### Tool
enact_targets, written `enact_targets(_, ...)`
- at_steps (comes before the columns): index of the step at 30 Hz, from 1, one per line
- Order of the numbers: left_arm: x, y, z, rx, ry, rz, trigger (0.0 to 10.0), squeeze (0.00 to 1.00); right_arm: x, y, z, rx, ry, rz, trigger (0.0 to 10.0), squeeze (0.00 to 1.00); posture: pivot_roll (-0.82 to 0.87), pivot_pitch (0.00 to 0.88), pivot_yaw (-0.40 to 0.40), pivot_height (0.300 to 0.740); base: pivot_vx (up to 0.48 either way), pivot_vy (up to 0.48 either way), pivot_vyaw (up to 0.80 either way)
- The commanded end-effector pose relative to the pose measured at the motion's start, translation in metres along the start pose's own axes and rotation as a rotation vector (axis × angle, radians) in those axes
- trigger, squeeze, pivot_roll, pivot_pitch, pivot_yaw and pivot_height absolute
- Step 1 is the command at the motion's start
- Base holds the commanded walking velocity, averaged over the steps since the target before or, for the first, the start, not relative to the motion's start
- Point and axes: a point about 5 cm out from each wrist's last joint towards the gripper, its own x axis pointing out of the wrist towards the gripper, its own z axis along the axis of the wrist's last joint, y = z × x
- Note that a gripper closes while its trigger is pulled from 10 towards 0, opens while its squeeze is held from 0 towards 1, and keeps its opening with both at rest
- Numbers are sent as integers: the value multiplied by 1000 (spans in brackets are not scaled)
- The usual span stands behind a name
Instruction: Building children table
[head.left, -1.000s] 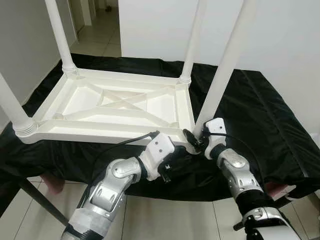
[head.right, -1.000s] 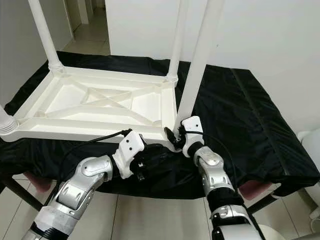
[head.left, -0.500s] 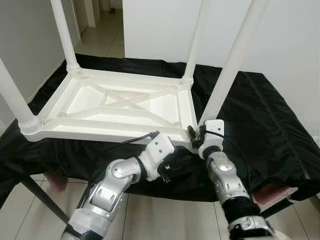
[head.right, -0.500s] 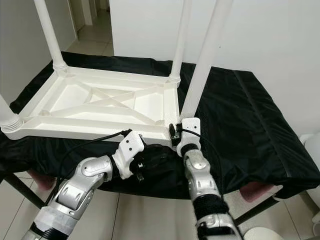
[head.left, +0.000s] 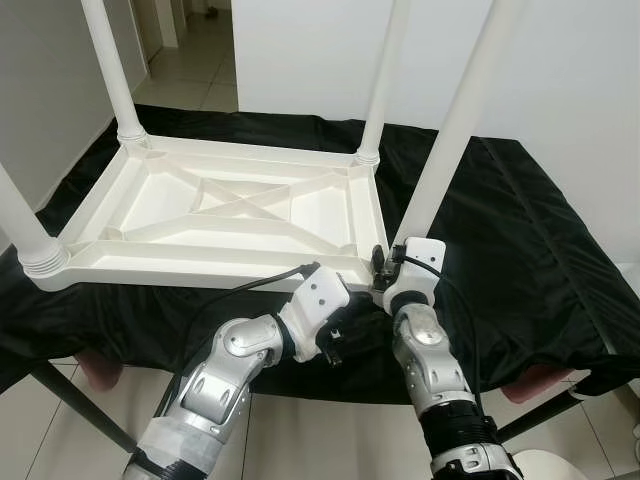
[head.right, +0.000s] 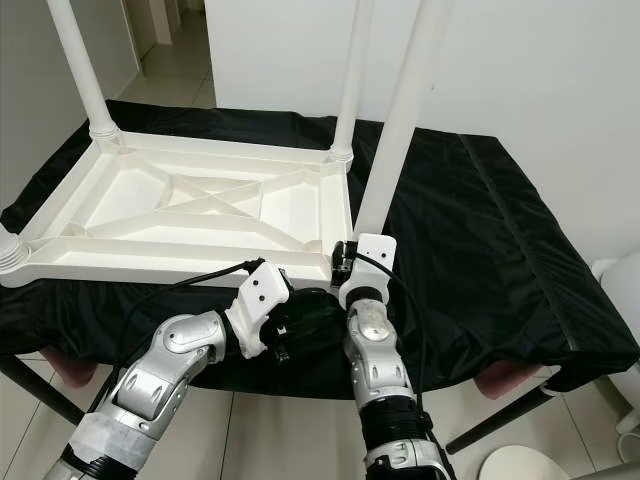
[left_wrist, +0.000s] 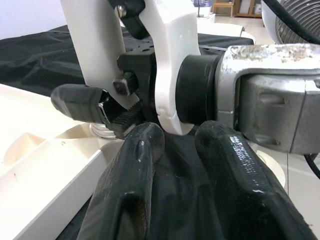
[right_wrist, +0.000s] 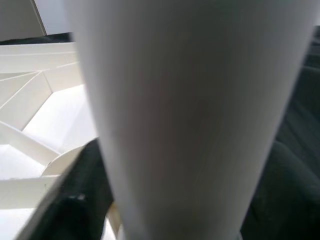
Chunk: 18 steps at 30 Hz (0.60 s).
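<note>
— Where is the right gripper (head.left: 383, 263) working, and how are its fingers standing?

— It is sitting at the foot of the near right leg (head.left: 452, 132) of the white children's table (head.left: 225, 215), right at the table's near right corner. The right wrist view is looking straight up that leg from very close, with a black finger (right_wrist: 82, 200) lying against its side, so the fingers are clasping the leg between them.

— And the left gripper (left_wrist: 172, 150)?

— It is hanging just under the table's near edge, beside the right wrist. Its two fingers are lying close together, with only a narrow gap and nothing between them, over the black cloth (head.left: 520, 230).

— Where is the table itself lying?

— It is lying upside down on the cloth-covered surface, toward the left side, its ribbed underside facing up. Three legs are standing upright in the corner sockets: the far left leg (head.left: 108, 68), the far right leg (head.left: 384, 80), and the near left leg (head.left: 22, 215).
</note>
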Motion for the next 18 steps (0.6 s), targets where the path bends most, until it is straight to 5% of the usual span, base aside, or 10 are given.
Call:
enact_targets(1,2,2,1,11,1,47,10000,0,-1,-6,0,-3,7,-6,10000,1000,40,0,-67,740,0,0,0)
enact_targets(9,2,2,1,11,-1,52,10000,0,-3,-13,0,-30,12,43,10000,1000,37,0,-68,740,0,0,0)
enact_targets(10,1,2,1,11,-1,54,10000,0,-4,-15,-1,-34,17,91,10000,0,36,0,-65,740,0,0,0)
enact_targets(18,1,4,2,12,-1,57,10000,0,-6,-20,0,-59,11,266,10000,0,28,3,-56,740,0,0,0)
